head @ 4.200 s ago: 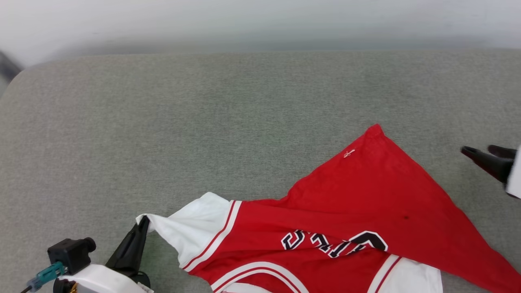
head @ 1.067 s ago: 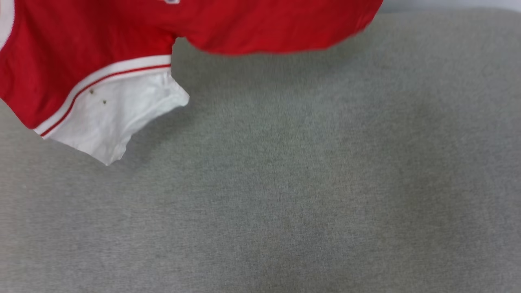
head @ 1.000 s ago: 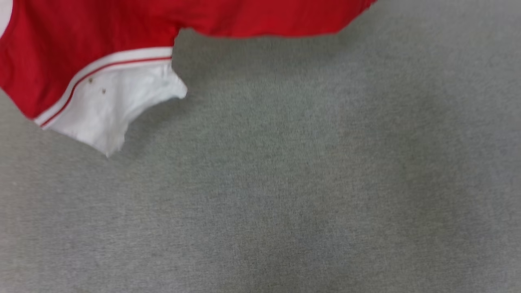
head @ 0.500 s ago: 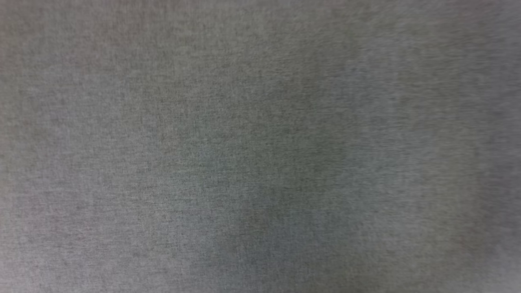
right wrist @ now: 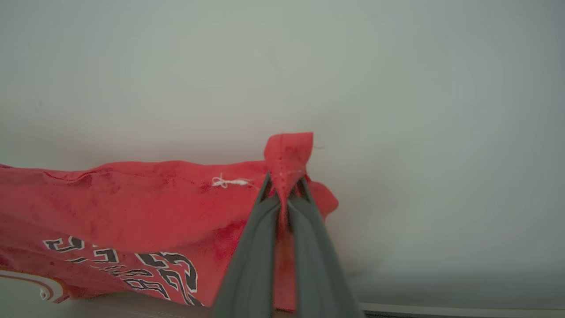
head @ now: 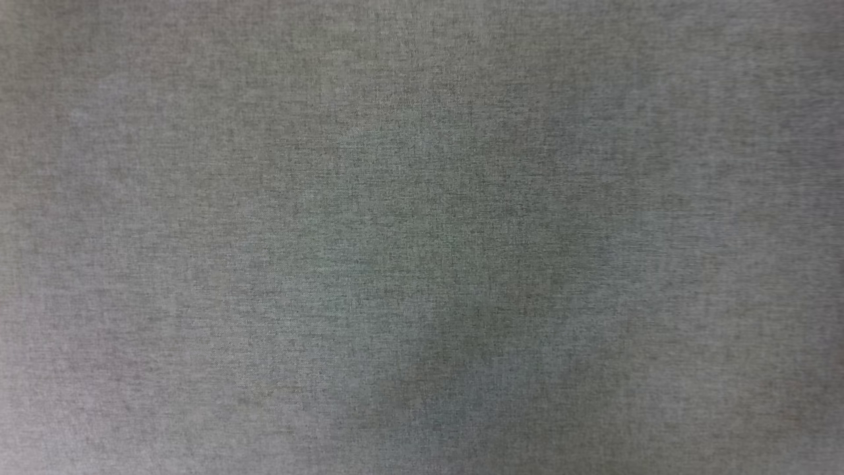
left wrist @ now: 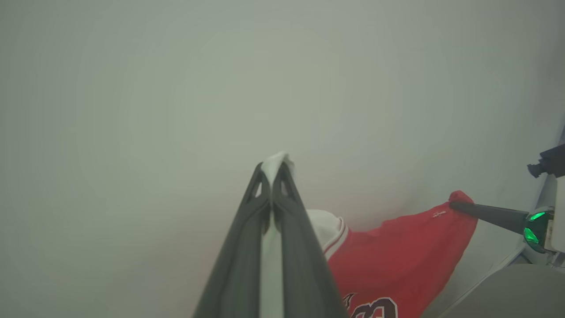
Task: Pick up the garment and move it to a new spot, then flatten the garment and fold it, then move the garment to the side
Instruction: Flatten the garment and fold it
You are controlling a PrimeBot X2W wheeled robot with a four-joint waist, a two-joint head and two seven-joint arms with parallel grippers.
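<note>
"Garment, where is it?"
"Held up between both grippers, in front of a pale wall."
"What does the left gripper do?"
"Its fingers are pressed together on a white sleeve."
"And the right gripper?"
"Pressed tight on a red corner, near a little white thread knot."

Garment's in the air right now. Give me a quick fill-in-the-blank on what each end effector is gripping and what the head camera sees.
1. The left end effector is shut on a ____ sleeve of the garment.
2. The right end effector is shut on a ____ corner of the garment.
3. The head view looks down on a ____ fabric surface.

Missing words: white; red; grey
</note>
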